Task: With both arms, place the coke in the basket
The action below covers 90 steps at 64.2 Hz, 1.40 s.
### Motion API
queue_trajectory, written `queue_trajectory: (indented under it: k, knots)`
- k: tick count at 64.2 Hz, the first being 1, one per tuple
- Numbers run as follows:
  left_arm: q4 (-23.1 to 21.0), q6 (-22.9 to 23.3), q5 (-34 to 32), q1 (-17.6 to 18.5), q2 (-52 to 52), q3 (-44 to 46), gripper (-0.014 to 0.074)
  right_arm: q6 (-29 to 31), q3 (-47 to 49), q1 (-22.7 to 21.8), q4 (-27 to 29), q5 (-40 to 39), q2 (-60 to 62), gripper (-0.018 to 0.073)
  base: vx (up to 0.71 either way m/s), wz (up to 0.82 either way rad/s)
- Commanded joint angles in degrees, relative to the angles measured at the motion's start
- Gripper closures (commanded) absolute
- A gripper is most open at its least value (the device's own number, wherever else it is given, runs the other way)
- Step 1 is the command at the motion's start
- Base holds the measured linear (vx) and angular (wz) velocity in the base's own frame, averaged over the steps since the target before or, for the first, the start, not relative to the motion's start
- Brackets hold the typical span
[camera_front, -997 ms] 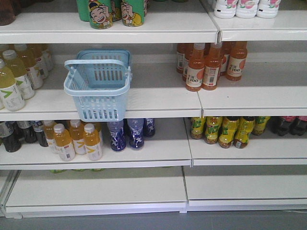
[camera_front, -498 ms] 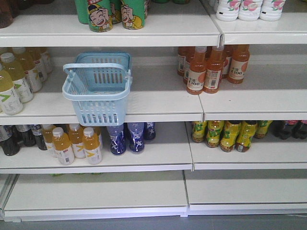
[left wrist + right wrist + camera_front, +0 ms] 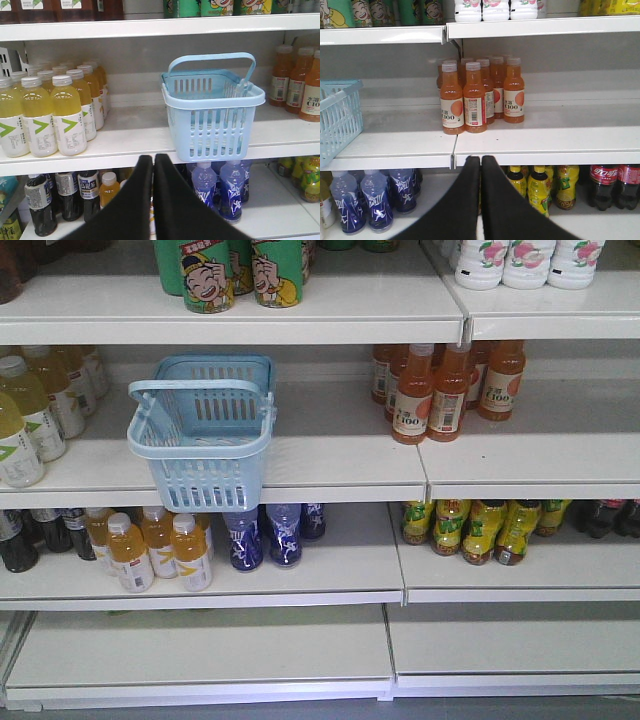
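Pale-blue basket juts over the shelf lip left of centre, likely for easy reach, while left gripper and right gripper sit pressed together, empty.

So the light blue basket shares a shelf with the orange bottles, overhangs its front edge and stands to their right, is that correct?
Not quite: the basket stands to the left of the orange bottles, not to their right, as the exterior front-facing view shows. The rest holds: it shares their shelf and overhangs its front edge.
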State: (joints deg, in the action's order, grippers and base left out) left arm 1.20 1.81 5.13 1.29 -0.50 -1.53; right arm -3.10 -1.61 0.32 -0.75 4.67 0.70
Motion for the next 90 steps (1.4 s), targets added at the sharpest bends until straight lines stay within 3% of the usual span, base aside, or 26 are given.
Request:
queue_trajectory:
  k: [1, 90]
  knots:
    - [-0.54, -0.08, -4.34, 0.2, -1.05, -0.81, 0.0603, 0.21, -0.85, -0.11, -0.59, -4.02, 0.85, 0.0568, 0.04, 0.0]
    - [-0.54, -0.08, -4.34, 0.2, -1.05, -0.81, 0.0603, 0.21, -0.85, -0.11, -0.59, -4.02, 0.85, 0.0568, 0.02, 0.0]
